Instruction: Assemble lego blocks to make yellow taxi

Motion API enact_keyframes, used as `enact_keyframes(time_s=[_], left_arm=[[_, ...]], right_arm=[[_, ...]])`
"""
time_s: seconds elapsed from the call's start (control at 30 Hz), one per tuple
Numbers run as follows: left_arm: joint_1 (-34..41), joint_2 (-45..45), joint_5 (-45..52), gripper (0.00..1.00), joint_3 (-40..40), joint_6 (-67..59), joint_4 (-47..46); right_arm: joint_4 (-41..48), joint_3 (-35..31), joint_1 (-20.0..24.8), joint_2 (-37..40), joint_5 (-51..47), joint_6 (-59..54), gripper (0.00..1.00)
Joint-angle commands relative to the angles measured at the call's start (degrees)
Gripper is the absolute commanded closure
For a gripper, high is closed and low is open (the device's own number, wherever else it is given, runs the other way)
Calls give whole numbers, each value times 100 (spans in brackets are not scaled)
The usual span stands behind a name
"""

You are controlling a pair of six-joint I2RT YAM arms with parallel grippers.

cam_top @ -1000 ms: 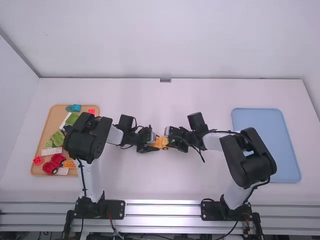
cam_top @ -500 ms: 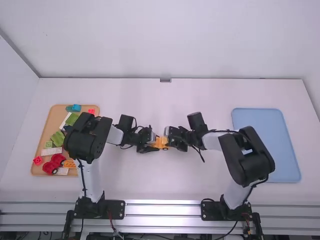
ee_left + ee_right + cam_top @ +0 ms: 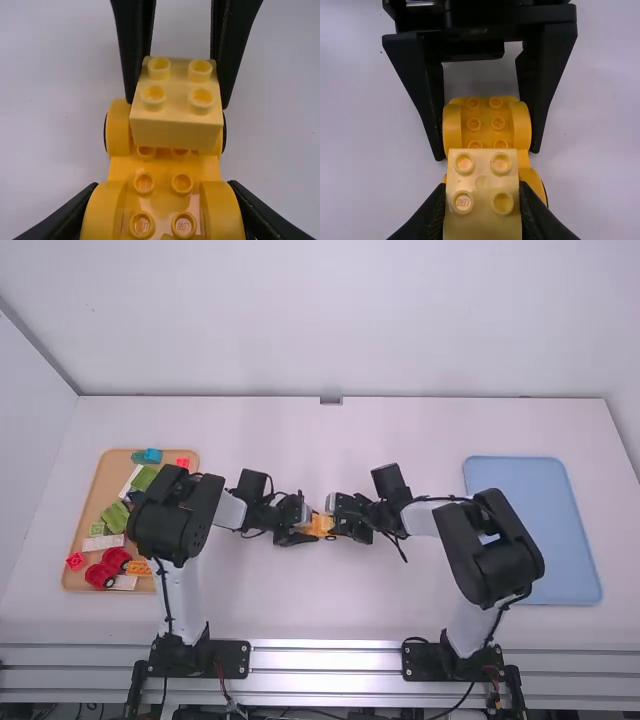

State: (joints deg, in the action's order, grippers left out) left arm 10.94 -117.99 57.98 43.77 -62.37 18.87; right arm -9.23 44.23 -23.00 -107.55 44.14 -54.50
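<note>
Near, high view: arm bases at bottom edge. Just up from there, lower L of frame, red wheels (image 3: 100, 575) + orange brick (image 3: 139, 568) in wooden tray (image 3: 102, 490).

Mid-frame, a bit below ctr: yellow car chassis (image 3: 321, 526) btwn L gripper (image 3: 308, 530) and R gripper (image 3: 336, 527), long axis approx. L–R across frame. In L wrist view it runs top to bottom; in R wrist view same, slight tilt, lower end toward lower R. Which end is the nose, can't tell.

L gripper (image 3: 162, 210) pinches chassis by its side arches. R gripper (image 3: 482, 200) has pale yellow 2x2 brick (image 3: 176, 107) pinched btwn its fingers, studs up, over the wheeled end of chassis, square w/ it in L wrist view. Can't tell if brick is seated on studs or just above.

Hidden: chassis studs under brick; wheels at that end mostly behind brick + R gripper's fingers, only thin black edges visible. Chassis end in L wrist view is cut off at bottom edge; brick's bottom end likewise in R wrist view. In high view chassis is small, mostly masked by both grippers, brick hard to pick out there.

Farther up, L side: green bricks (image 3: 115, 516), then blue brick (image 3: 153, 455) nr tray's top edge; L arm's dark joint covers part of tray. R side: blue tray (image 3: 530, 520), its near L edge partly behind R arm. Back wall across top.
</note>
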Motion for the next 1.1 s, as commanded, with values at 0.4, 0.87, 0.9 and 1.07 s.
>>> enact_keyframes(time_s=[0.4,0.87,0.9,1.07], left_arm=[[24,-105,-61,51,46,-46,-17],[15,-105,-61,51,46,-44,-17],[37,-105,-68,51,46,-46,-13],[66,-105,-240,51,48,-37,-20]], right_arm=[[96,116,50,-273,-271,-22,88],[409,188,57,-271,-529,-105,88],[505,229,57,-271,-525,-155,88],[863,457,-24,-271,-833,-138,91]])
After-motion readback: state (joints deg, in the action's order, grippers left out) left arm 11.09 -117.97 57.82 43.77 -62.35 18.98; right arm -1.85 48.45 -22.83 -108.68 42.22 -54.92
